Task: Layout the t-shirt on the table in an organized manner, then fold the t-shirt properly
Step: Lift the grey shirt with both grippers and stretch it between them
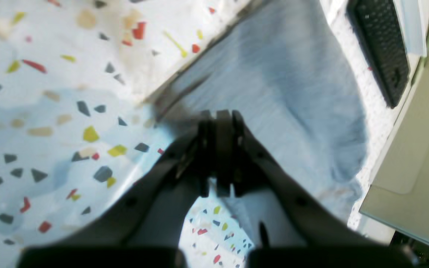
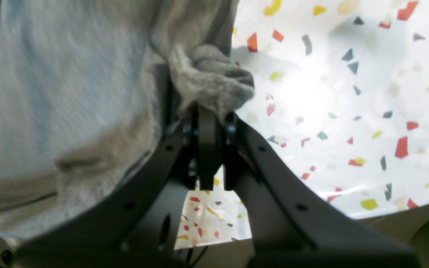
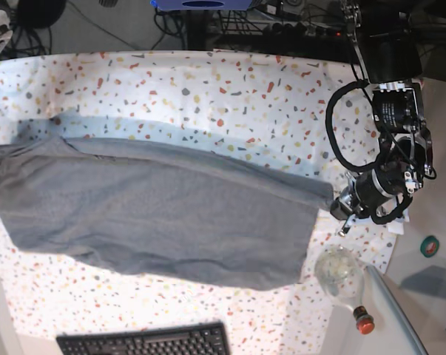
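I see my right gripper (image 2: 212,115) clamped on a bunched corner of the t-shirt (image 3: 156,214). My left gripper (image 1: 220,119) pinches the opposite edge. The shirt hangs stretched between them over the table (image 3: 245,89).

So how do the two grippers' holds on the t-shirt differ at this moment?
The right gripper pinches a bunched wad of the t-shirt, fabric bulging past its tips; the left gripper clamps a flatter edge, with no wad showing. In the base view the left gripper shows at the shirt's corner over the table; the right gripper is out of frame there. Both are shut on the t-shirt.
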Robot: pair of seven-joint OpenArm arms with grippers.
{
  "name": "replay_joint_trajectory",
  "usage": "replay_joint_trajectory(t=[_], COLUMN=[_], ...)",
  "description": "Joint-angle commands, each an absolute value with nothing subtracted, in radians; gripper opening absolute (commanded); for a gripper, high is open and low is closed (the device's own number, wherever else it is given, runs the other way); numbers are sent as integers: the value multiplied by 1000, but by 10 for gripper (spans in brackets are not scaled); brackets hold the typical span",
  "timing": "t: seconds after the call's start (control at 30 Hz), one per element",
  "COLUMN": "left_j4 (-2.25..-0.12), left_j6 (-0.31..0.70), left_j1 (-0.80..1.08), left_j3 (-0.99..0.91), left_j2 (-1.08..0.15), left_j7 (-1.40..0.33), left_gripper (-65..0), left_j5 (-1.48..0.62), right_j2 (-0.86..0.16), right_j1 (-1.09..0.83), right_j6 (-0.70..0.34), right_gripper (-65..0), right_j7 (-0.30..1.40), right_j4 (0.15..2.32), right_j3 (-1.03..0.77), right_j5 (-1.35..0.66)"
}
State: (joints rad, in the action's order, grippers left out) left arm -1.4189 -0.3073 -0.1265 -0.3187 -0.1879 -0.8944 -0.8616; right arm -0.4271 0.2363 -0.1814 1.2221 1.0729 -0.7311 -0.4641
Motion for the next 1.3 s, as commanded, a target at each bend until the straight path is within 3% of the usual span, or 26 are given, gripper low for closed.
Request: replay_joint_trajectory(t=[0.0,0.17,0.33,0.4,0.67,0.83,1.0,1.1,1.27], left_j4=[-1443,-1423,-1213,-1159,-1179,-1343,-1196,-1179,-1277], left_j6=[-295,-297,-343,-390,-403,-403,-417,-455,-453], left_j1=[-156,-308,-506,-519,-380,-329,-481,-452,-331], left_j3=[-320,-306,-211,-191,-239,-315,-223,-163,-236], left_j2=[-199,-165,-142,-142,-185,-203,-200,-200,-234], left_j7=[-877,-878,-874,-871,-878,-906,-908,-903,-908], left_gripper=[-650,-650,-650,-650,-650,-650,-650,-650,-650], left_j5=[-874,-868,-868,-868,-874,-875,-868,-872,-874], right_j2=[-456,-463,-493,-498,-499,-486,-509,-518,-510], right_j1=[285,450,728,760,598,507,628,630,484], right_j6=[-183,-174,-73,-70,-73,-160,-160,-168,-170], right_gripper=[-650,-650,-650,-650,-650,-650,-650,-650,-650], right_j7=[1198,1194,1119,1112,1168,1280,1170,1173,1181], right_j4=[1092,1072,774,677,662,852,730,619,710], right_j3=[-728,-697,-453,-452,-587,-714,-562,-461,-553], right_j5=[-478,-467,-354,-346,-348,-349,-343,-344,-348])
